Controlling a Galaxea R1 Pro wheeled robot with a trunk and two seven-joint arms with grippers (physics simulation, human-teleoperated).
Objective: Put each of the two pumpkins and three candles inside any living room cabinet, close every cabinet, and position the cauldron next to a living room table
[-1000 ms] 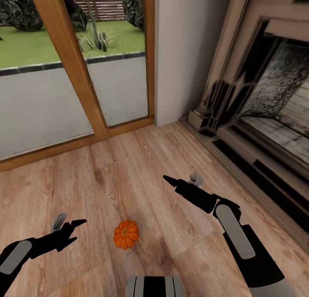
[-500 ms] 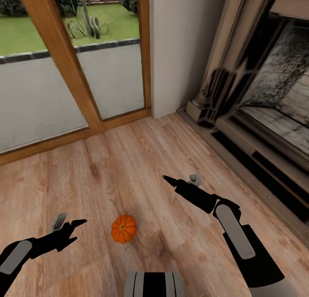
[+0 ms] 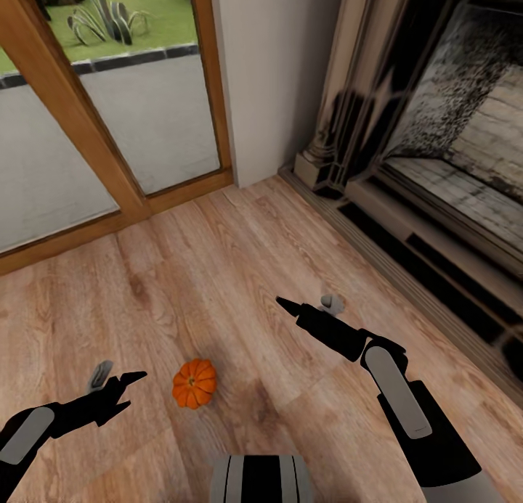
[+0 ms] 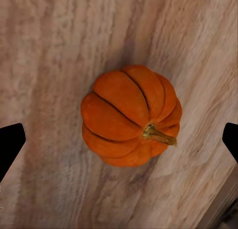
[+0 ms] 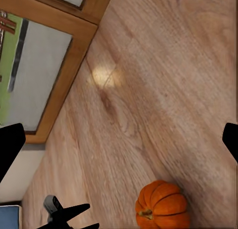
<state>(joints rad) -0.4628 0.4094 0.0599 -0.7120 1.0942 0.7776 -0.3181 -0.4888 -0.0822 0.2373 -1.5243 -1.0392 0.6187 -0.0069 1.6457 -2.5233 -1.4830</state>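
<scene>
Wood floor [image 3: 240,271] | pumpkin [image 3: 194,383] lying free | both fingers spread wide (empty) — touching nothing

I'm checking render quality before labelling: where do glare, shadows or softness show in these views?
Head view: the fireplace surround looks smeared and glossy, and the pumpkin casts a faint dark patch on the wood floor. Left wrist view: the pumpkin is fairly sharp, with a soft shadow beside it and blurred wood grain. Right wrist view: a pale glare spot sits on the floor near the glass door.

Matt ribbed pumpkin [image 3: 194,383], grained wood floor [image 3: 218,285]
</scene>
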